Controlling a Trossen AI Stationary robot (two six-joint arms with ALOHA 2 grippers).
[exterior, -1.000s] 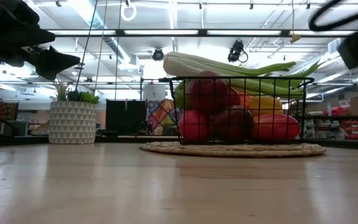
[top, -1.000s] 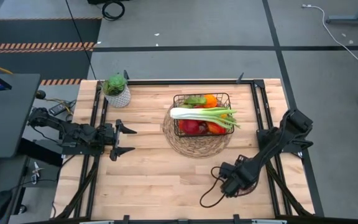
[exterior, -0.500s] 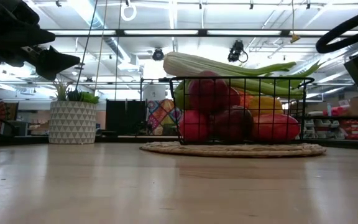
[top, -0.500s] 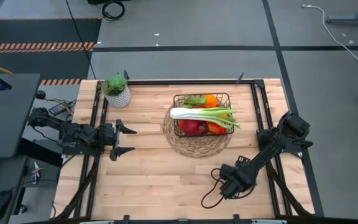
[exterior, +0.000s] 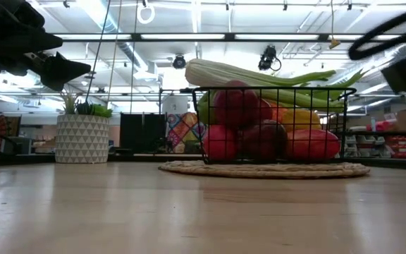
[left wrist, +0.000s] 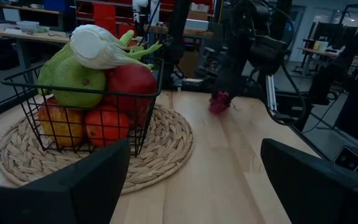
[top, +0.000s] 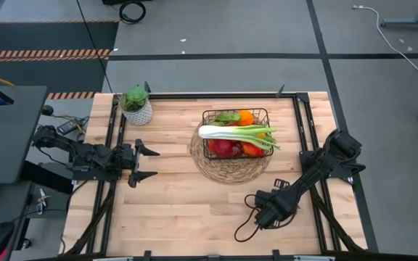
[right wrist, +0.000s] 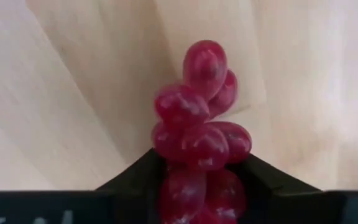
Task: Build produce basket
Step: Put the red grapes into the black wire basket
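The grapes (right wrist: 199,134) lie on the table (top: 173,196) near its front right part, well apart from the basket (top: 236,133), and the right gripper (top: 264,214) is down over them. In the right wrist view its two dark fingers (right wrist: 135,177) stand on either side of the lower part of the bunch, close against it; whether they have closed on it I cannot tell. Compared with half a second ago, the right arm has shifted only a little: in the high view the gripper sits almost where it was, and in the low view the dark shape at the right edge has changed its outline. The left arm has not moved.

The basket stands on a round woven mat (top: 227,165) in the back middle of the table. It is filled to the rim: red apples (exterior: 232,106) and other red fruit toward the front, a green pear (left wrist: 73,82) at one end, an orange (top: 246,116) and green pieces at the back, something yellow (exterior: 298,118) showing through the wire. A long celery (top: 238,132) lies across the top, its pale end over the left rim and its green stalks sticking out past the right rim.

The left gripper (top: 145,162) hovers above the table's left side with its fingers spread wide, holding nothing, pointed toward the basket. A potted plant (top: 136,104) stands at the back left corner.
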